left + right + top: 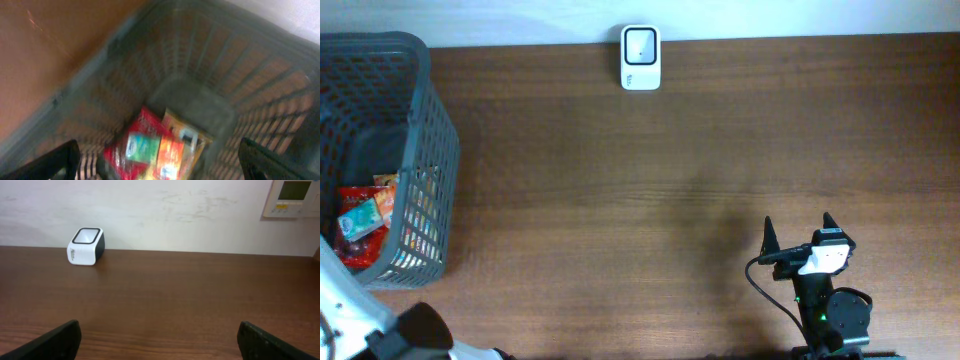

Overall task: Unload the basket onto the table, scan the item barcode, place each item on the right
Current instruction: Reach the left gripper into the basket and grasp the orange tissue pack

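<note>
Two troubles seem likely to us from here, and we take them from the biggest thing down. The basket (428, 130) is light mesh standing at the desk's (670, 190) left edge; a finger descending too near a wall could snag the grid and drag or tip the whole basket. The left claw (160, 162) hangs above the basket's mouth with its fingers spread wide and nothing between them. The snack packets (155, 150) lie overlapped at the bottom, so we judge that a closing grip could catch two at once or slide off the glossy film. Even a clean lift could leave the barcode turned away from the scanner (640, 57), which sits well apart at the desk's far edge by the wall.

Counting in the same order: one desk, one basket, two arms. Each arm has one claw, and the right claw (798, 222) is also spread and empty, resting low over bare wood at the near right. We count one scanner. Of packets we see at least three, one red, one green and one orange-yellow; blur in the left wrist view makes any more hard to tell apart.
</note>
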You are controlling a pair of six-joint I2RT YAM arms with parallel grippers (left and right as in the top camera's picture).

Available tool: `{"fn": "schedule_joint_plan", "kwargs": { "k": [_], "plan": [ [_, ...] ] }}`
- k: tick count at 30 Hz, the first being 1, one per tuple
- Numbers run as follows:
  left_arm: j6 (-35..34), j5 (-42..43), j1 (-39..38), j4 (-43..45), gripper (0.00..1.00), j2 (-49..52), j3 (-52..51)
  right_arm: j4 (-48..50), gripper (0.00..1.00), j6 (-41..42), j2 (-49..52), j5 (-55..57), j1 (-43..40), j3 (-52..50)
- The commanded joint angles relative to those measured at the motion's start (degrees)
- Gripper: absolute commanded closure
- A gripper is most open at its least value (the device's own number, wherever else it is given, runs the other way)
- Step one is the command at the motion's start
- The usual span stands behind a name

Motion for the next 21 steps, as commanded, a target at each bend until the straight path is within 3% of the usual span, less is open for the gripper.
{"fn": "schedule_joint_plan", "kwargs": {
  "k": [1,11,16,19,20,21],
  "plan": [
    [-2.78,3.13,2.43,-4.2,0.01,4.02,0.66,-0.15,0.01,0.26,-0.46,-0.11,-0.39,-0.52],
    [-2.12,4.17,2.34,-16.39,0.01,23.41,-1.97,-0.15,0.02,0.26,-0.46,-0.11,-0.39,-0.52],
    [3.93,10.95,0.72,-11.93,0.15,25.77,-9.14,-0.15,0.02,0.26,-0.46,-0.11,-0.39,-0.52],
    [3.93,10.47,-1.07,-8.74,0.25,25.79,-12.98,-0.15,0.02,0.26,-0.46,-0.11,-0.39,-0.52],
    [3.87,9.25,-1.77,-7.67,0.36,25.79,-14.25,-0.15,0.01,0.26,-0.46,-0.11,-0.39,-0.52],
    [2.89,7.32,-2.34,-6.71,0.37,25.79,-15.43,-0.15,0.02,0.26,-0.46,-0.09,-0.39,-0.52]
  ]
}}
